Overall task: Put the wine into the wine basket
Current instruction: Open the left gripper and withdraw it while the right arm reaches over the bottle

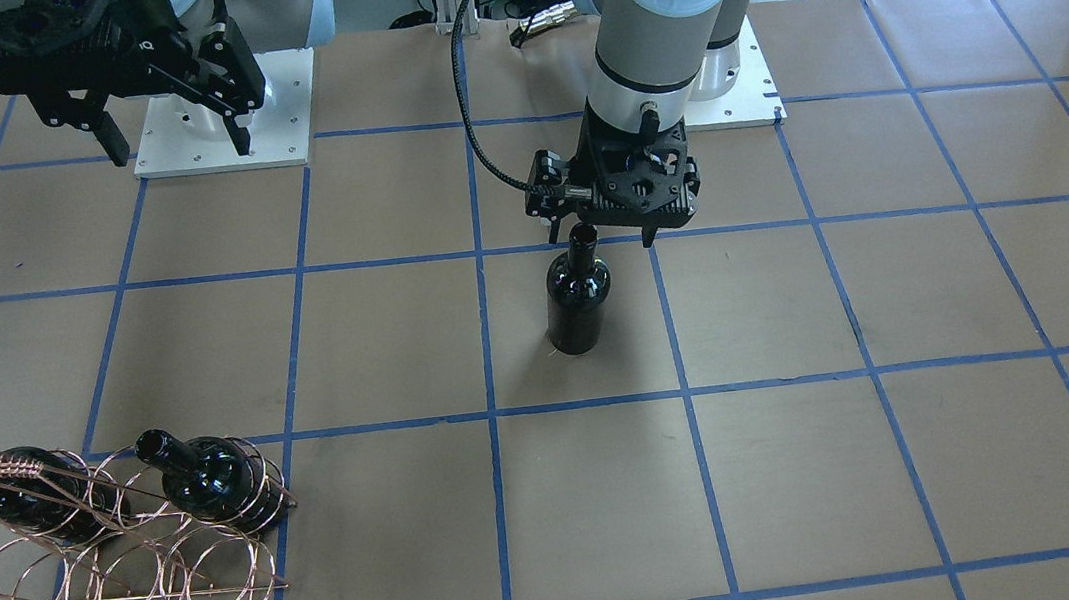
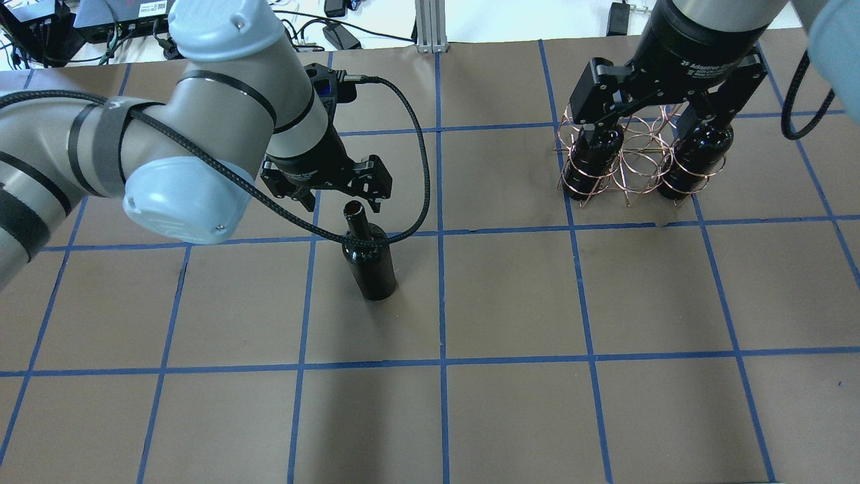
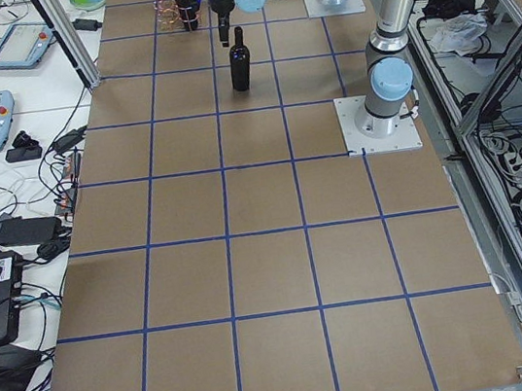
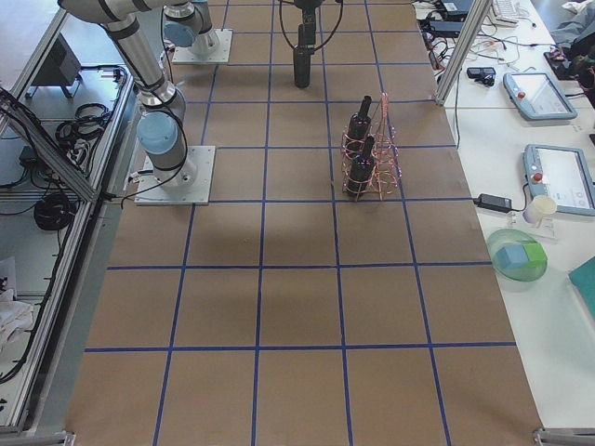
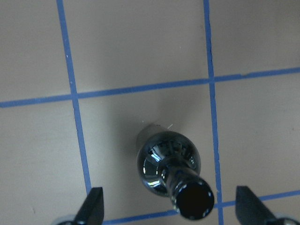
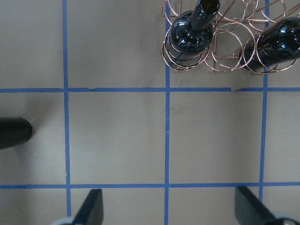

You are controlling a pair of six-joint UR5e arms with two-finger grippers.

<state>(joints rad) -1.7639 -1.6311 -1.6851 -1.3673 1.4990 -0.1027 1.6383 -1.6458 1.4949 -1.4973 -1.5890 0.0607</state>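
Observation:
A glossy near-black wine bottle (image 1: 578, 297) stands upright on the brown table, also in the overhead view (image 2: 368, 261) and the left wrist view (image 5: 168, 164). My left gripper (image 1: 602, 237) is open and hovers just above its mouth, one finger on each side of the neck in the left wrist view (image 5: 171, 206), not touching it. The copper wire wine basket (image 1: 123, 578) stands apart at the table's right side (image 2: 638, 161). Two identical bottles (image 1: 213, 478) (image 1: 33, 493) sit in its outer rings. My right gripper (image 2: 648, 124) is open and empty, high above the basket (image 6: 225, 47).
Blue tape lines divide the brown table into squares. The arms' white base plates (image 1: 222, 114) lie at the robot's edge. Tablets, cables and a green bowl (image 4: 516, 260) sit on side tables beyond the table ends.

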